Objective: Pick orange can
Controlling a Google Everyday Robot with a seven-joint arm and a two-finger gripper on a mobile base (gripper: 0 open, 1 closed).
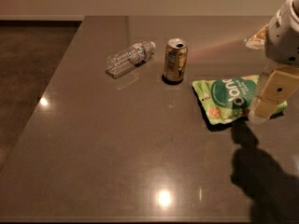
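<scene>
The orange can (175,59) stands upright on the dark table (117,148), near the middle of its far half. It has an orange-golden label and a silver top with a pull tab. My gripper (269,99) hangs at the right edge of the view, above the right end of the green snack bag (229,97). It is well to the right of the can and holds nothing that I can see.
A clear plastic bottle (130,58) lies on its side just left of the can. The green snack bag lies flat to the can's right. My gripper's other finger shows at the far right, partly hidden by my arm. The table's left edge drops to the floor.
</scene>
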